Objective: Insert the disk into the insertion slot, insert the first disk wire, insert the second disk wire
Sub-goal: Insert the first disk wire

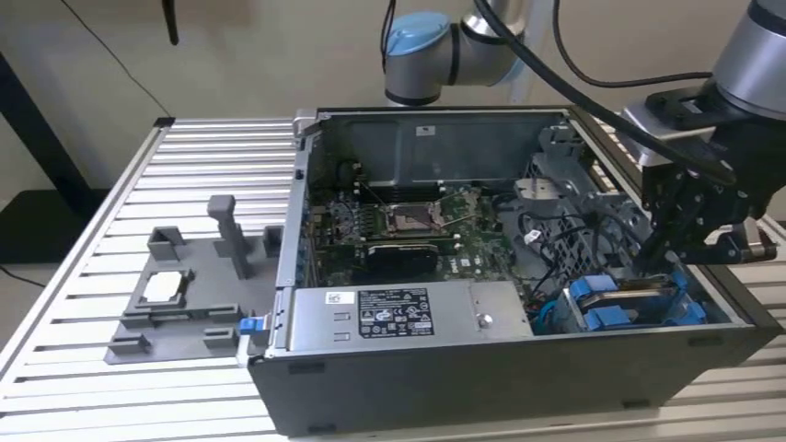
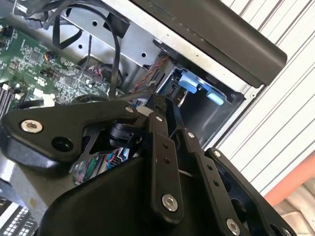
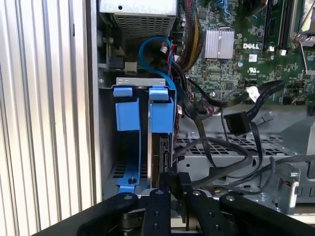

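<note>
First wrist view: the claw [image 3: 173, 179] is closed to a narrow gap and pinches the plug end of a black disk [image 3: 161, 115] wire. The disk stands on edge inside the insertion slot [image 3: 140, 80], long axis running straight away from the claw.

The arm [image 1: 752, 55] reaches in from the exterior view's right, its wrist [image 1: 687, 115] bent so the black gripper [image 1: 667, 265] points steeply downward.

Arm [image 1: 749, 46]: silver-grey tube, light-blue joint cap [image 1: 415, 37] on grey cylindrical joint, black cables [image 1: 528, 51] alongside. Gripper [image 1: 661, 262]: matte black, flat bar linkages [image 2: 160, 162], silver screws [image 2: 170, 200] at pivots, bulky black housing [image 2: 98, 216] behind.
</note>
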`<state>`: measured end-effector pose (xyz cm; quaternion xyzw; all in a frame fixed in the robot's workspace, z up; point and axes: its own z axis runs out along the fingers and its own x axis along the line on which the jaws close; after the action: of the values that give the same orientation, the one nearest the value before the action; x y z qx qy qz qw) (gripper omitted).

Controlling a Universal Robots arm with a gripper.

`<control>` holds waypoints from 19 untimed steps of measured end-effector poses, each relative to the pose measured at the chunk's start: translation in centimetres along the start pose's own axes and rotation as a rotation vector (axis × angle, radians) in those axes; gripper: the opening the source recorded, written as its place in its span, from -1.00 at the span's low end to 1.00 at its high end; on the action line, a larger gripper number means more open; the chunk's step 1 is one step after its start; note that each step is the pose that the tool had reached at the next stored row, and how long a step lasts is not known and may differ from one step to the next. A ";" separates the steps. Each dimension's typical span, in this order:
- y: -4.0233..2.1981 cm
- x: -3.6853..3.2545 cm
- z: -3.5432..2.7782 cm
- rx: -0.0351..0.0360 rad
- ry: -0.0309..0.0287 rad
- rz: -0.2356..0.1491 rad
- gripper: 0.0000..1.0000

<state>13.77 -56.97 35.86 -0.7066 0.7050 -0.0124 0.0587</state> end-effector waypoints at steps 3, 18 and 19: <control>-0.28 0.06 0.36 -0.0011 0.0003 0.003 -0.62; -0.93 0.27 1.22 -0.0323 0.0016 0.018 -0.62; -0.92 0.31 1.24 -0.0342 0.0015 0.019 -0.62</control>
<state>14.81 -57.19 34.70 -0.7007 0.7119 -0.0003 0.0462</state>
